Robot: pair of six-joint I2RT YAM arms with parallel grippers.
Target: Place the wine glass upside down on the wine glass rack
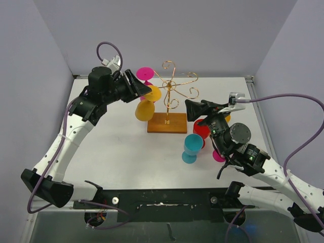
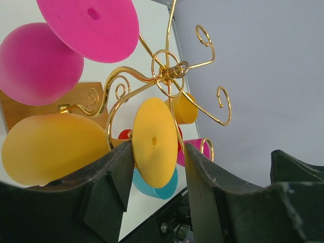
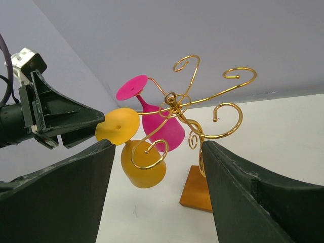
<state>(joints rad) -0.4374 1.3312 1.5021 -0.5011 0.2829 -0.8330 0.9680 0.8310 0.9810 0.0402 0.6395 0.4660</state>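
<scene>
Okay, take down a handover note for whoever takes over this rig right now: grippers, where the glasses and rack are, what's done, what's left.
Left gripper: open, fingers either side of the yellow glass foot, apparently not gripping.
Right gripper: open, empty, hovering right of the wine glass rack.
Done: yellow glass and pink glass hang upside down on the rack.
Left: blue glass, red glass and a second pink glass, partly hidden, are on the table by the right arm.
</scene>
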